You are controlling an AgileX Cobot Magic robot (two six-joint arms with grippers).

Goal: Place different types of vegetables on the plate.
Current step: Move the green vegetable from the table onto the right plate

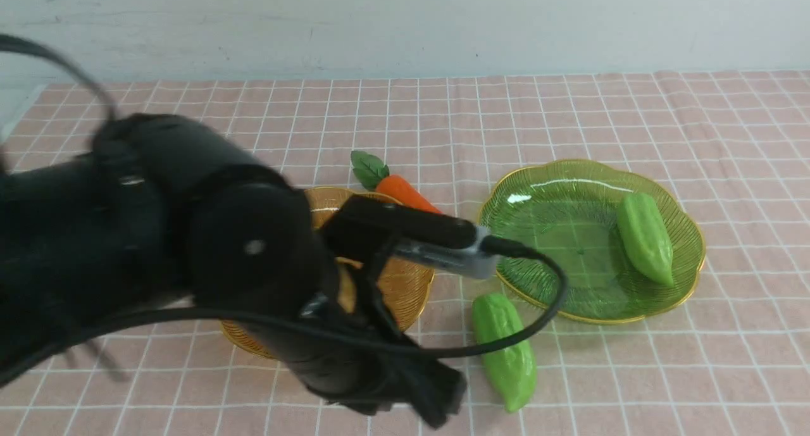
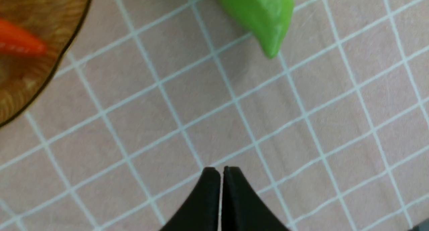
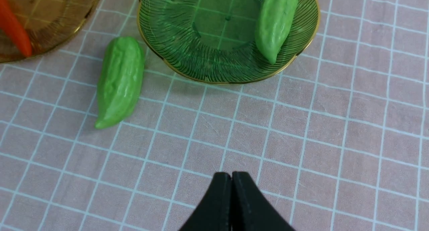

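Probably the loose gourd [image 1: 504, 350] comes next: it lies on the cloth [image 1: 728, 360] at 7 o'clock of the green plate [image 1: 550, 233], with the left gripper [image 2: 221, 170] near its tip, jaws pressed together, holding nothing. Open wide, then close across the thick middle (glossy, tapered skin may slip) and carry it to the amber plate [image 1: 405, 287], where one carrot [image 3: 13, 26] lies. Right gripper [image 3: 231, 175] is likewise closed and empty. A second gourd [image 1: 645, 236] sits in the green plate; a second carrot [image 1: 405, 192] lies at 1 o'clock of the amber rim. Left arm [image 1: 190, 233] hides much of that plate
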